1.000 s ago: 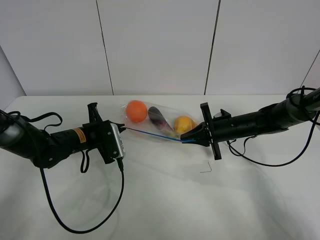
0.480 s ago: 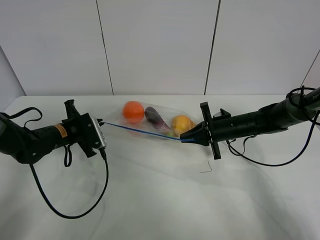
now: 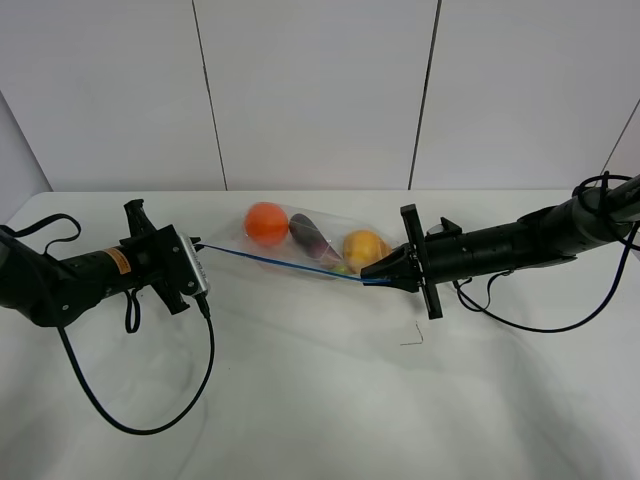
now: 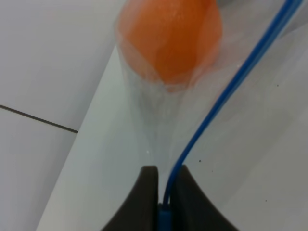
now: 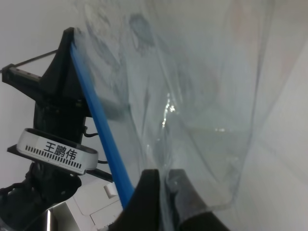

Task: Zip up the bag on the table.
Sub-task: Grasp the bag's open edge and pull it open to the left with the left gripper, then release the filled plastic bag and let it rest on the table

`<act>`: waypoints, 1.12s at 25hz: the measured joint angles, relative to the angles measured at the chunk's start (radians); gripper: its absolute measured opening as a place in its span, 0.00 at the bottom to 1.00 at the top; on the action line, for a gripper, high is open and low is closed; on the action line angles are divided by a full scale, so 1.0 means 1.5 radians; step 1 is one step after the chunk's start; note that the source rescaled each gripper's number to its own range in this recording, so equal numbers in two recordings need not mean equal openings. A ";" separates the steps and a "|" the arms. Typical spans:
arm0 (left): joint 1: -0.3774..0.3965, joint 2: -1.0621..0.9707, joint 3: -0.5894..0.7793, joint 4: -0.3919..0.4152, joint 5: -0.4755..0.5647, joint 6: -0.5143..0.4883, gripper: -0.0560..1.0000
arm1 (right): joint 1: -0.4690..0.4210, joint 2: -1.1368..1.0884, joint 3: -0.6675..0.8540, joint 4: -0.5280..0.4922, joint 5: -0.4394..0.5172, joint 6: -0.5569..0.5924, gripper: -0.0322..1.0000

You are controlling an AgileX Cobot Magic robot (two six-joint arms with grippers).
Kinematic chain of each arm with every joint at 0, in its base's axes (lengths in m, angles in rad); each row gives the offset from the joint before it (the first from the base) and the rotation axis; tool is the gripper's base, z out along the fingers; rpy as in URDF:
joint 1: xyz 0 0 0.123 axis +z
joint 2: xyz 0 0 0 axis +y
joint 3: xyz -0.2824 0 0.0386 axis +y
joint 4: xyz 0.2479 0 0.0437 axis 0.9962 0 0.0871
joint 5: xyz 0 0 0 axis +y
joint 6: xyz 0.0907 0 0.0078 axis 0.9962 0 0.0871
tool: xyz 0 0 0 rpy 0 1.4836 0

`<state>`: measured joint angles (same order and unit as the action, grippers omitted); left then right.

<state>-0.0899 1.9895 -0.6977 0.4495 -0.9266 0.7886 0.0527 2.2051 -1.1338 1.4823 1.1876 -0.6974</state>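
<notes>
The left gripper (image 3: 198, 245) pinches the left end of the blue zip strip (image 3: 280, 263), and the right gripper (image 3: 368, 278) clamps the right corner of the bag (image 3: 325, 222). Sealing looks nearly complete.

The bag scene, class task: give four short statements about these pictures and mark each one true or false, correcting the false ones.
1. The left gripper is shut on the bag's blue zip strip. True.
2. The right gripper hangs open, clear of the bag. False: it is shut on the bag's other end.
3. The orange fruit lies outside the bag. False: it is inside the clear plastic.
4. The zip strip runs straight between the two grippers. True.
</notes>
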 joint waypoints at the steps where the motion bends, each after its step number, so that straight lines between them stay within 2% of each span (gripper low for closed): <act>1: 0.000 0.000 0.000 0.000 0.000 0.005 0.05 | 0.000 0.000 0.000 0.000 0.000 0.000 0.03; 4: 0.002 0.000 0.000 -0.010 0.005 0.025 0.15 | 0.000 0.000 0.000 -0.007 0.000 0.000 0.03; 5: 0.008 0.000 0.000 -0.021 0.010 0.031 0.24 | -0.001 0.000 0.000 -0.016 0.000 0.000 0.03; 9: 0.014 0.000 0.000 -0.035 0.037 0.038 0.71 | -0.002 0.000 0.000 -0.021 0.000 0.000 0.03; 10: 0.014 0.000 0.000 -0.036 0.039 0.039 0.81 | -0.002 0.000 0.000 -0.022 0.000 0.000 0.03; 12: 0.014 0.000 0.000 -0.037 0.042 0.039 0.89 | -0.002 0.000 0.000 -0.022 0.000 0.000 0.03; 16: 0.014 0.000 0.000 -0.047 0.042 0.024 0.94 | -0.002 0.000 0.000 -0.022 0.000 0.000 0.03; 18: 0.014 0.000 0.000 -0.085 0.042 0.000 0.94 | -0.002 0.000 0.000 -0.021 0.000 0.000 0.03; 25: 0.014 0.000 0.000 -0.362 0.017 -0.127 0.94 | -0.002 0.000 0.000 -0.020 0.001 0.000 0.03; 28: 0.014 0.000 0.000 -0.437 0.017 -0.206 0.94 | -0.002 0.000 0.000 -0.020 0.001 0.000 0.03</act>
<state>-0.0683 1.9895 -0.6977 -0.2060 -0.9007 0.4795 0.0494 2.2051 -1.1338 1.4525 1.1885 -0.6974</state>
